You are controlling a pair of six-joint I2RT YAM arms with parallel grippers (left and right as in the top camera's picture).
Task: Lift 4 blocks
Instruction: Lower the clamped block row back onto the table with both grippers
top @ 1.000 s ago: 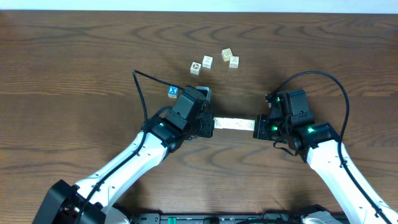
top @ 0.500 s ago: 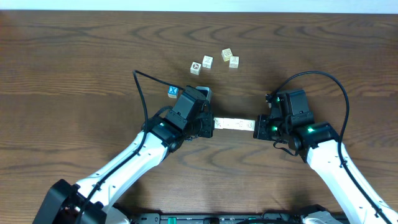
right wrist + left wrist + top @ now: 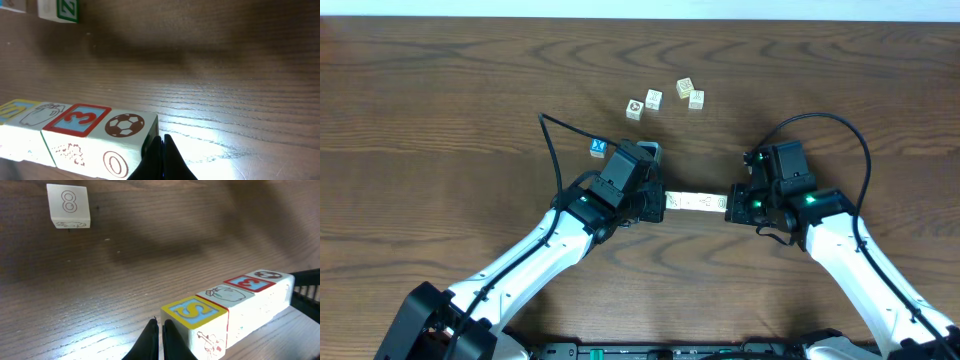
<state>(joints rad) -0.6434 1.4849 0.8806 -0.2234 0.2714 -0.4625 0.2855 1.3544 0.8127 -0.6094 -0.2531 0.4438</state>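
We log: blocks (image 3: 696, 202) in one row, end to end | left gripper (image 3: 661, 200) touching its left end, right gripper (image 3: 729, 203) its right end | four loose cubes (image 3: 654, 99) behind | lone cube (image 3: 598, 148) beside left gripper

Right arm (image 3: 825, 222) edged inward (only slightly), row of blocks (image 3: 695, 202) nudged with it.

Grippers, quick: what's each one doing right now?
Left gripper: closed, pressed against the yellow S end of the row of blocks.
Right gripper: closed, pressed against the soccer-ball end of that row.
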